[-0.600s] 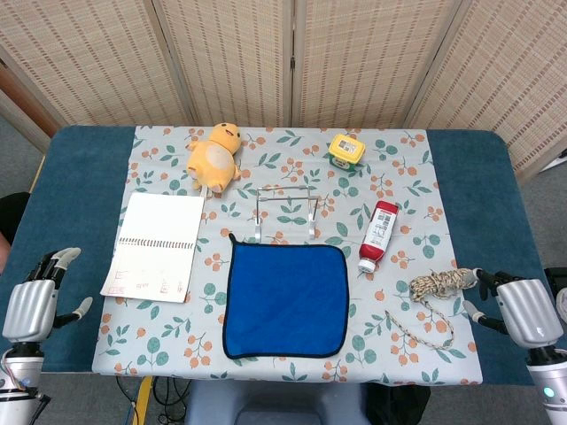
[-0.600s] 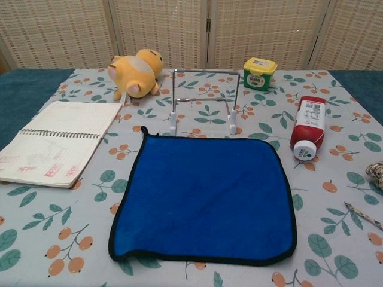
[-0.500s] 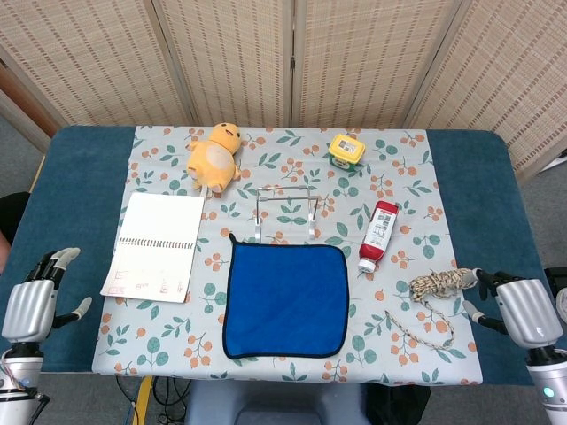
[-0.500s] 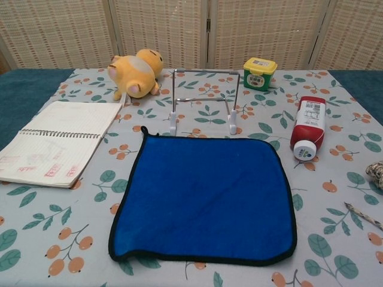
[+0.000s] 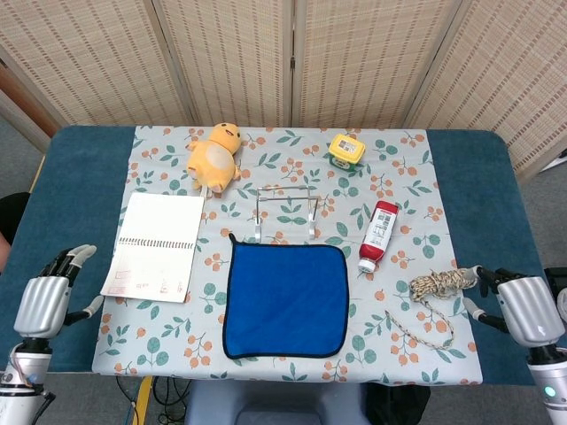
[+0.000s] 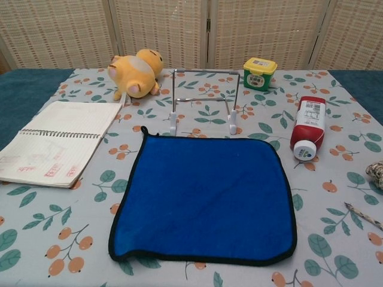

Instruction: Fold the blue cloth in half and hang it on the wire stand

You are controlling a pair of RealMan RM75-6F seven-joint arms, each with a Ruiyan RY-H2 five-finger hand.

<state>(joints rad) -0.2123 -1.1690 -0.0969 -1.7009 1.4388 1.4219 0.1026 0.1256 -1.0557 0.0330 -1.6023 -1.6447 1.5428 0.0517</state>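
From the head view, the blue cloth (image 5: 285, 300) lay flat and unfolded on the floral tablecloth (image 5: 407, 186), near the front edge of the table, its black-trimmed edges forming a rough square. Just behind it stood the wire stand (image 5: 285, 211), upright and bare, its feet close to the cloth's far edge. The left hand (image 5: 44, 304) hovered over the dark blue table surface (image 5: 71, 177) at the front left corner, well apart from the cloth, with its fingers spread and nothing in them. An open spiral notebook (image 5: 156, 245) lay between that hand and the cloth. The right hand (image 5: 526, 309) sat at the front right corner, likewise well away from the cloth, fingers apart and empty. A coiled rope (image 5: 440, 285) lay just beside it, between hand and cloth. A red bottle (image 5: 378, 235) lay on its side to the right of the stand, a yellow plush toy (image 5: 213, 156) rested at the back left, and a small yellow-lidded tub (image 5: 347, 150) stood at the back.

In the chest view, neither hand appeared. The blue cloth (image 6: 203, 197) filled the centre foreground, one front corner slightly wavy. The wire stand (image 6: 204, 100) rose directly behind it, with the notebook (image 6: 57, 141) to the left and the red bottle (image 6: 309, 128) to the right.
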